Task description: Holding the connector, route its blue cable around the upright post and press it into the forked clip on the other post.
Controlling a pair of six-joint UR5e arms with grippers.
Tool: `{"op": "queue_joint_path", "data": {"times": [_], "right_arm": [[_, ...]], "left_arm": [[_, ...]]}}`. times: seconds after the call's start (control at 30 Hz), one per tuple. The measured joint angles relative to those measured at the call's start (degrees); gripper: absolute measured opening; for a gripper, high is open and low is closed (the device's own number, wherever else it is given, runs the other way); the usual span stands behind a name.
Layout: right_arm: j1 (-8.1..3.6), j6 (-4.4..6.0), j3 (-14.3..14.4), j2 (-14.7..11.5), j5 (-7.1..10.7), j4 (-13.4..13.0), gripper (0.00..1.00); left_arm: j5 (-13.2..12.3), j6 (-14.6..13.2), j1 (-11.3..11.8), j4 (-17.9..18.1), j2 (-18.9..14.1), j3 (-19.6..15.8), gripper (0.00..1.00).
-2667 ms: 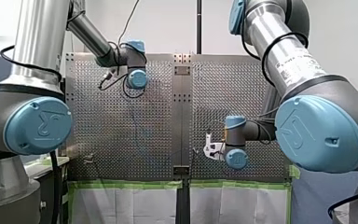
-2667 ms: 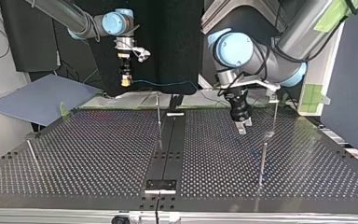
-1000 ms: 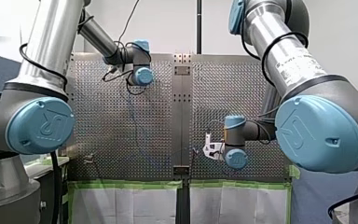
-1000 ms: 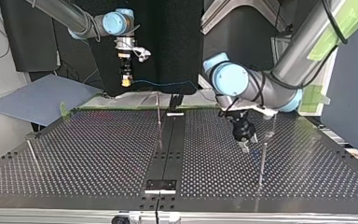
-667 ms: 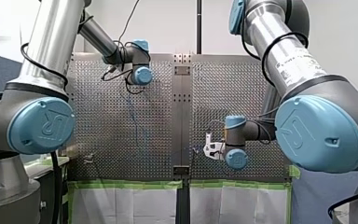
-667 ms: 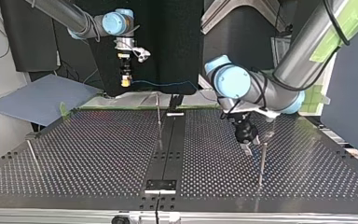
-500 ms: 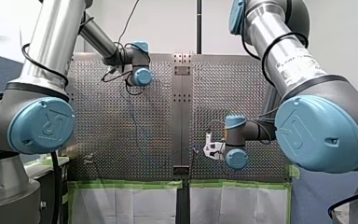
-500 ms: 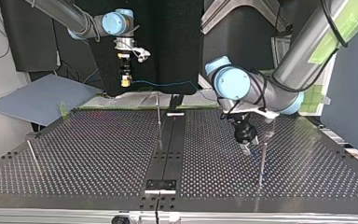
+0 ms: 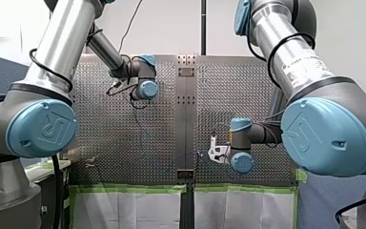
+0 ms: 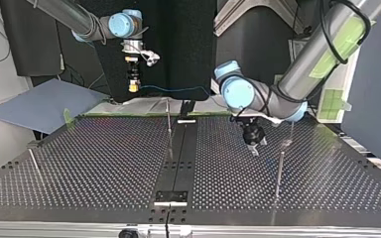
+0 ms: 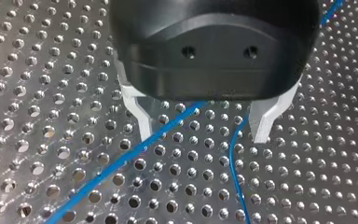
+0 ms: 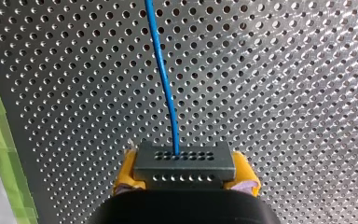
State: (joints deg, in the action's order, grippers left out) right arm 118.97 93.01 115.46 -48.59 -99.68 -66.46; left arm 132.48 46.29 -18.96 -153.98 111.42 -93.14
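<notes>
One connector [image 12: 185,161], dark, clamped between the yellow pads [image 12: 245,173] of my right gripper [image 12: 185,176]. It's held up in the air near the table's [image 12: 298,70] edge on the arms' side. Cable [image 12: 162,74] leaves the connector's face and runs ahead over the table. In the top view it hangs roughly level towards the centre post [image 10: 168,119].

My left gripper [image 11: 202,122]: jaws wide open, gripping nothing. Pale fingers [image 11: 139,116] sit either side of the cable, which crosses under the palm, low over the table.

Step in hand, my read: left is lining up to take the cable mid-span.
- Centre the cable between the fingers before closing.
- Close lightly enough that it can slide.
- Right must hold firm so the connector doesn't twist.
- Leave slack so the cable doesn't drag on a post.
- Mind the other post [image 10: 279,171], near left gripper in the top view, on any swing.

Hard to make out:
- A thinner blue line by one finger in the left wrist view could be a second stretch of cable or a reflection off the shiny table. Cannot tell.
- Cable height above the table is unclear.
- I can't pick out the clip or which post carries it. The post tops are too thin to read.
- Front view: cable barely shows, and neither gripper's fingers are visible.
</notes>
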Motion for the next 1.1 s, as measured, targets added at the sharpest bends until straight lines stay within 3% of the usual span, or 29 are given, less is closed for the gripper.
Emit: {"op": "queue_joint_path", "data": {"times": [0.33, 0.67, 1.1], "right_arm": [[-0.02, 0.00, 0.0, 0.0, 0.00, 0.1, 0.00], [0.12, -0.10, 0.0, 0.0, 0.00, 0.6, 0.00], [-0.02, -0.01, 0.0, 0.0, 0.00, 0.3, 0.00]], "left_arm": [[-0.8, 1.2, -0.7, 2.6, 1.6, -3.2, 1.00], [-2.4, 4.9, -1.8, 3.2, 6.3, -3.6, 1.00], [-3.3, 6.9, -2.0, 3.3, 10.4, -3.7, 1.00]]}}
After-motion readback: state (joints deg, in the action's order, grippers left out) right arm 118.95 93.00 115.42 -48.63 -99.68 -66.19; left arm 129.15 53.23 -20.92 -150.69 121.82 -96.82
